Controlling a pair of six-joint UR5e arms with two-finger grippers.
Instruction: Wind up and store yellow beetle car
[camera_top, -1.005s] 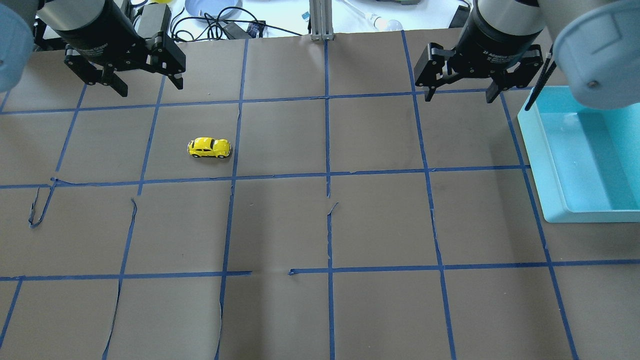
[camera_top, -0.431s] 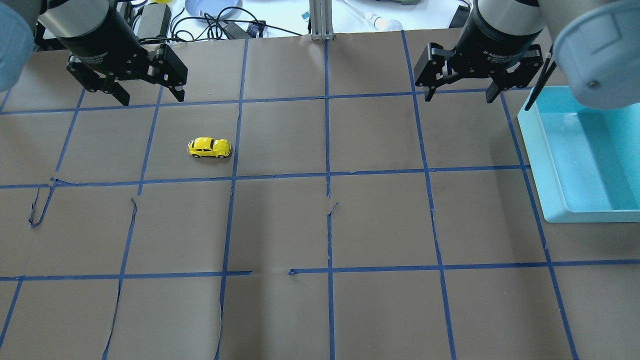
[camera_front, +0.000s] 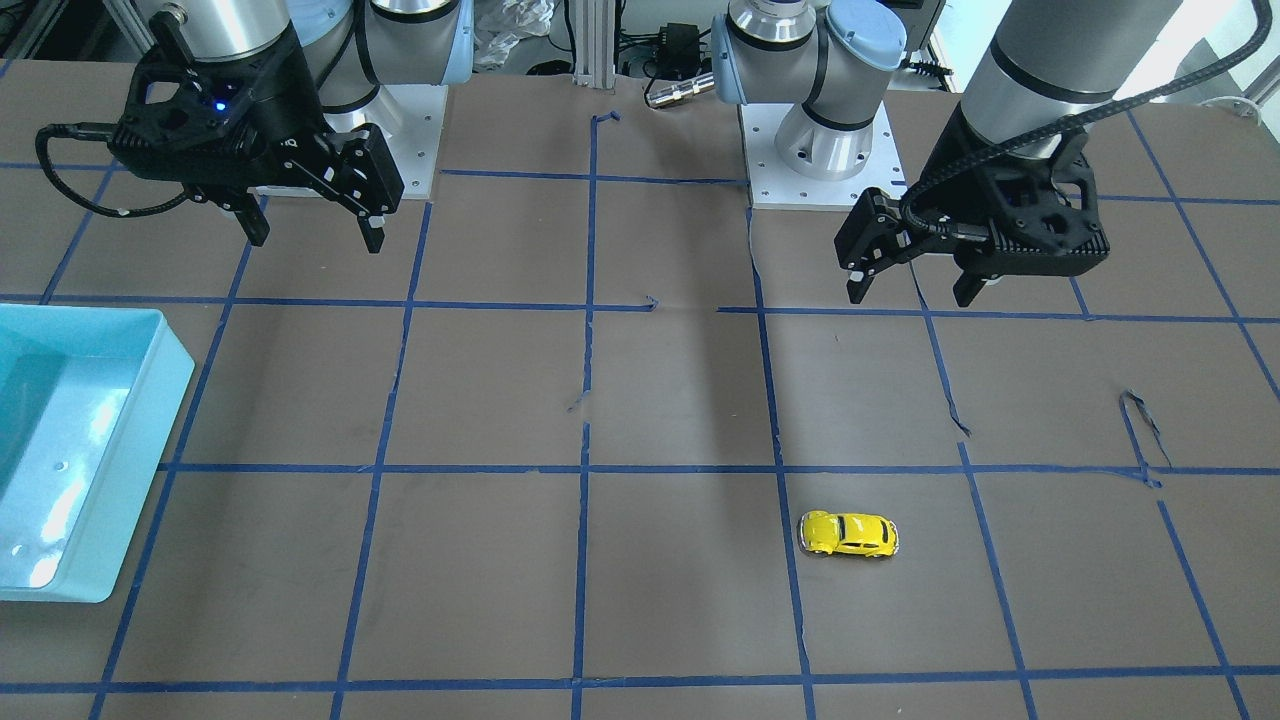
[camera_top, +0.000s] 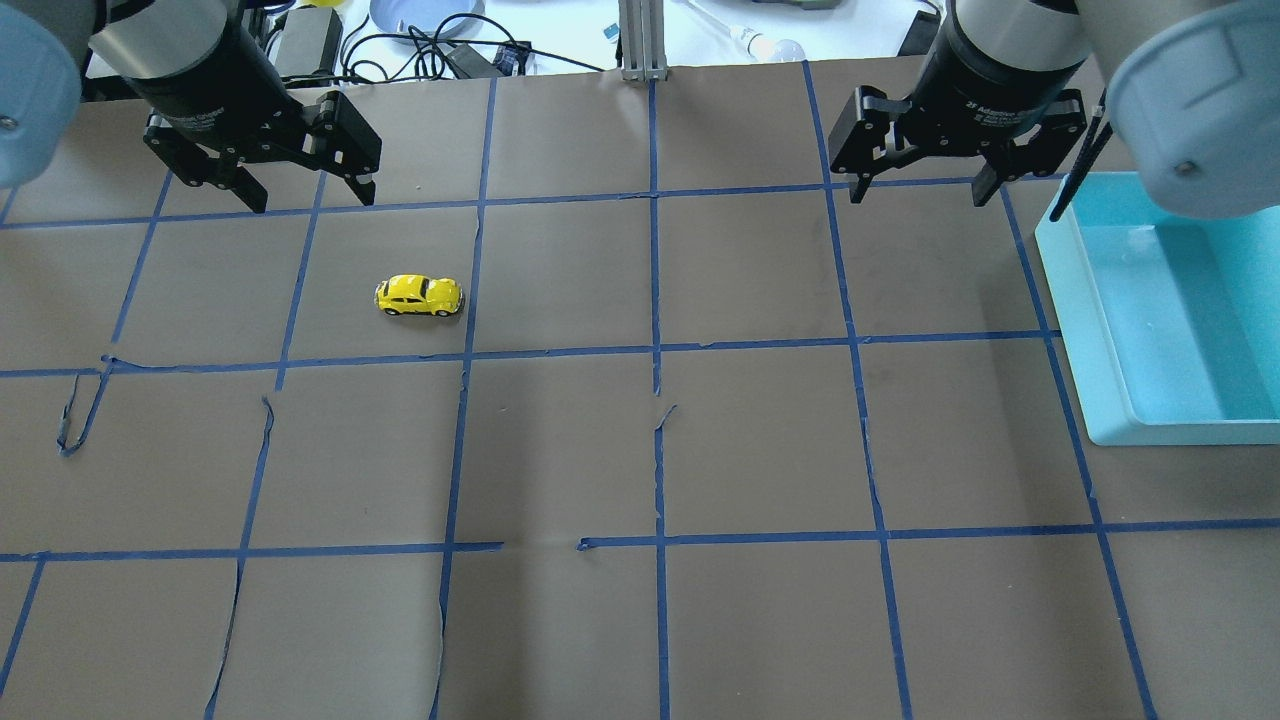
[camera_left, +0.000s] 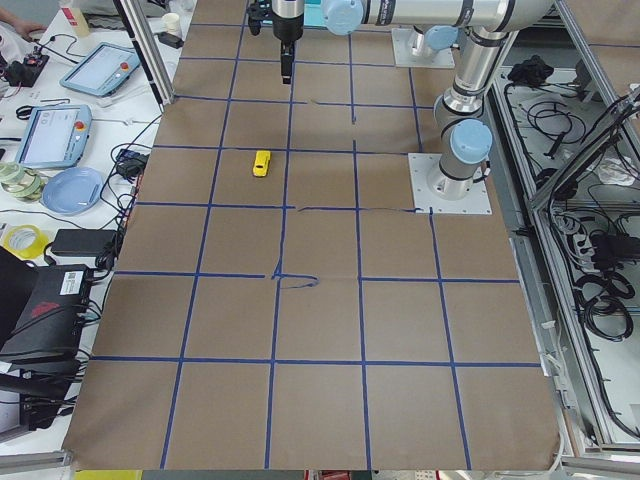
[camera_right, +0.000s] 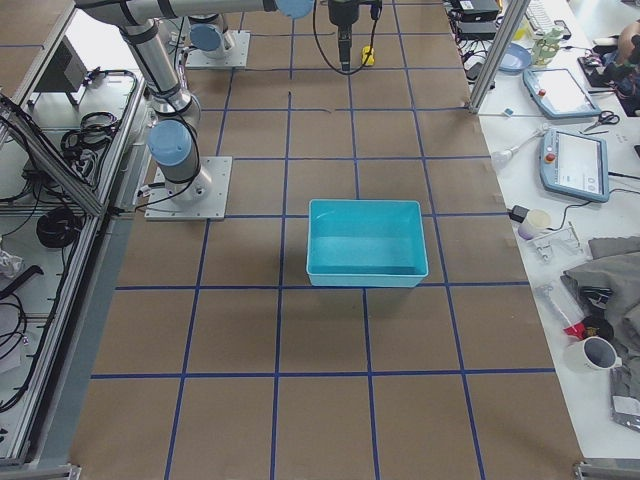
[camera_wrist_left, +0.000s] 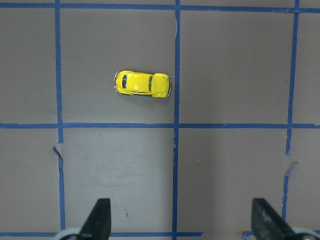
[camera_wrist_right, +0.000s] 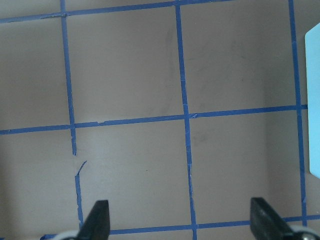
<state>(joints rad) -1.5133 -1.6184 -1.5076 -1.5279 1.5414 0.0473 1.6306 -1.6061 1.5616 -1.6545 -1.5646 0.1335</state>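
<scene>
Though agape, L tool (camera_top: 308, 195) off car (camera_top: 419, 296)

The beetle car (camera_top: 419, 296) stands on the table (camera_top: 650, 620), in the robot's left half. The left gripper (camera_top: 310, 200) hangs above the table, a little to the car's left and clear of it. The right gripper (camera_top: 920, 196) hangs well to the car's right. Farther right still, the bin (camera_top: 1075, 330) sits on the table, well apart from the car.

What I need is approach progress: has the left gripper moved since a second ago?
Yes. In the overhead view the left gripper has come toward the yellow beetle car, down to the blue tape line it was short of.
</scene>
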